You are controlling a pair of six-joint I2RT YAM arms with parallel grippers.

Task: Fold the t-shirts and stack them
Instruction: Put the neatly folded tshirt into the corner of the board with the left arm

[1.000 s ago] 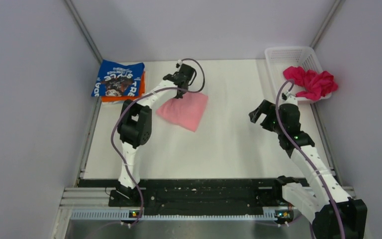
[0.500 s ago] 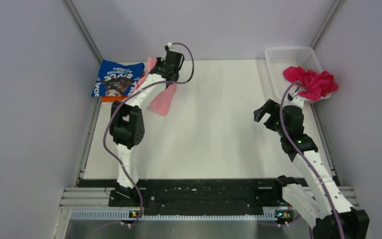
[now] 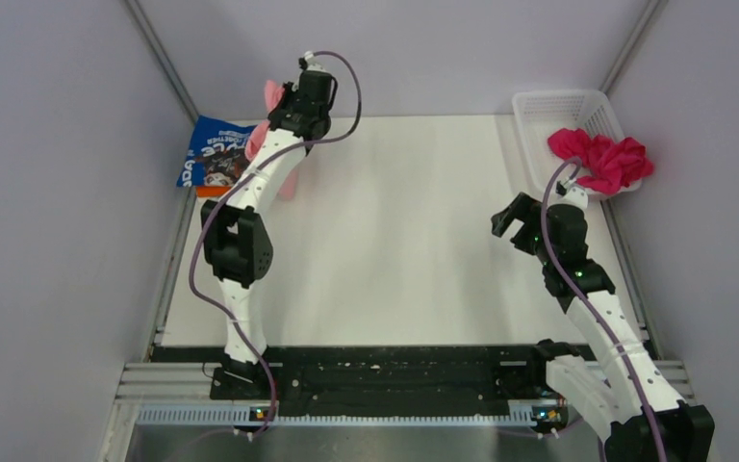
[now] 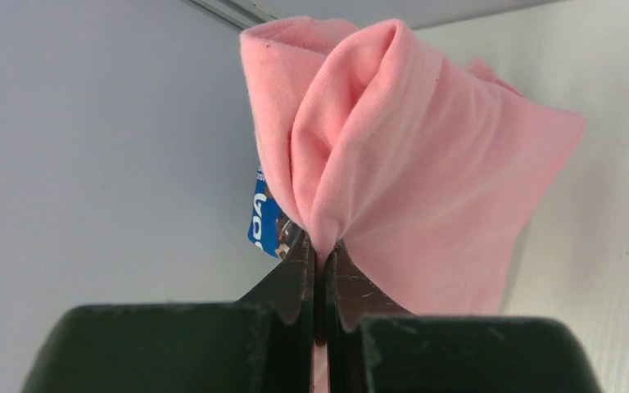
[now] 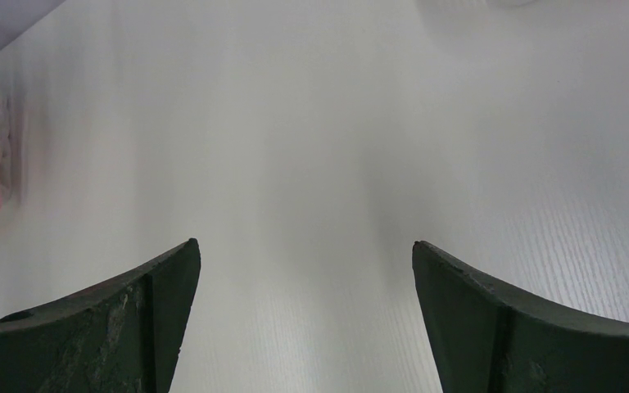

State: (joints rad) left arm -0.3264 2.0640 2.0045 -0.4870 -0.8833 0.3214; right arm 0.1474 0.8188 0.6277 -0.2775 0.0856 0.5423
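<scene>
1. The left gripper (image 4: 321, 246) is closed tight on a bunched fold of the light pink t-shirt (image 4: 426, 180). The cloth hangs from the closed fingers, clear of the table (image 3: 423, 221).
2. One second ago this shirt was lying folded on the table, to the right of the pile. Now the left arm has lifted it and swung it toward the far left corner.
3. In that corner the blue t-shirt (image 3: 214, 154) with white lettering lies folded on the orange t-shirt (image 3: 214, 191), of which only the near edge shows. Both are where they were a second ago. The pink shirt hangs just beside them, and we cannot tell if it is already over them.
4. The right gripper (image 5: 303, 246) stands wide open and holds nothing, over bare table. It has only shifted a little toward the white lattice basket (image 3: 548, 101).
5. The magenta t-shirt (image 3: 601, 159) lies crumpled over the rim of that basket, not yet folded.
6. We judge that the pink shirt is on its way to the stack. It is held by one pinch only, so its fold may open when it is lowered.
</scene>
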